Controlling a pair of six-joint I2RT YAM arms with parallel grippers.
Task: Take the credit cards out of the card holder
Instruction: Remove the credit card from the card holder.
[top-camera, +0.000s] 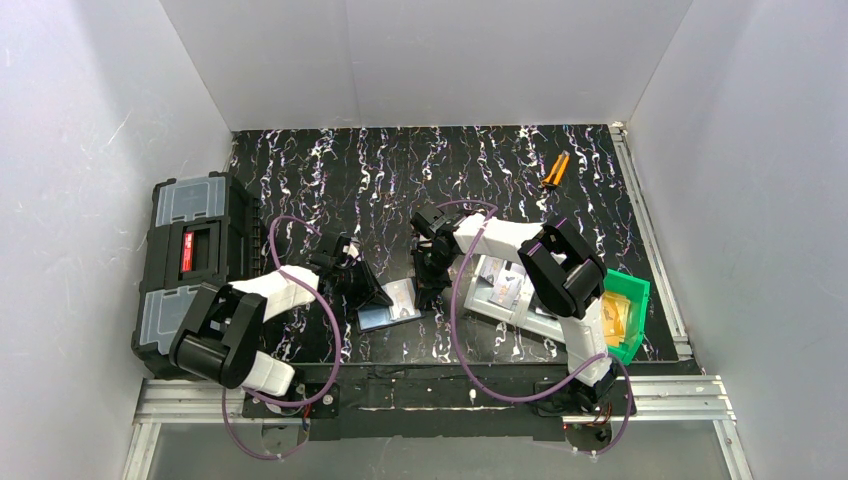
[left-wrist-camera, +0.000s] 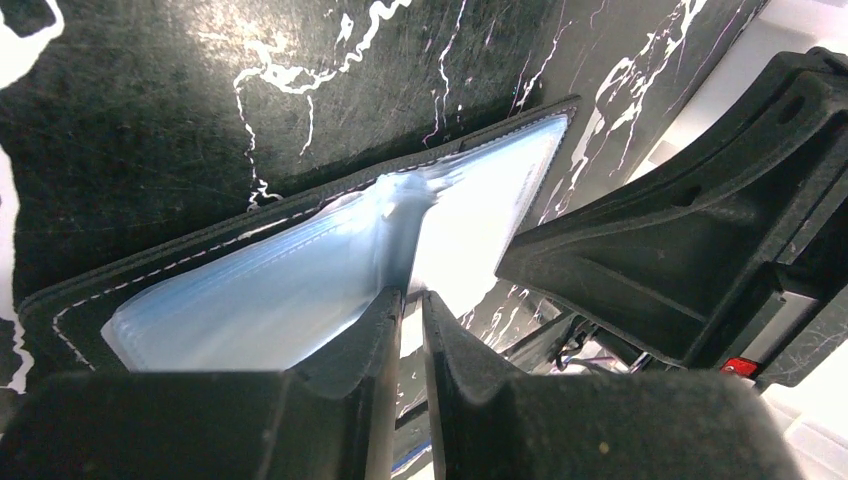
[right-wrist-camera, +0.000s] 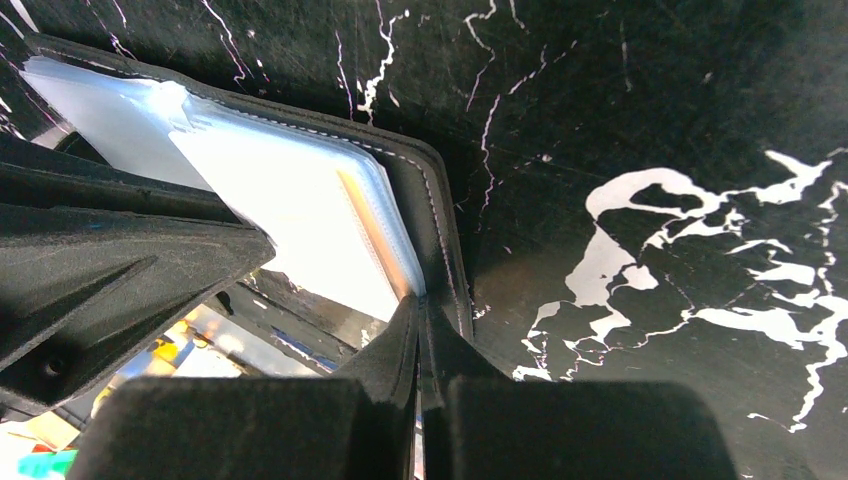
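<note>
Between L gripper (left-wrist-camera: 410, 310), pinching its pocket, and shut R gripper (right-wrist-camera: 420, 320): open black bifold card holder (top-camera: 392, 306), thin orange-tan card (right-wrist-camera: 375, 235) ending at R tips.

Left arm (top-camera: 215, 335) and right arm (top-camera: 560, 268): white tubular links between bulky, rounded black joint housings. Looped loosely along each, a thin purple cable (top-camera: 338, 335). Up close, matte black moulded fingers (left-wrist-camera: 345, 395), wedge-shaped, faintly scuffed and dust-specked.

Bright, card holder (left-wrist-camera: 250, 290) overexposed, foreground soft
</note>
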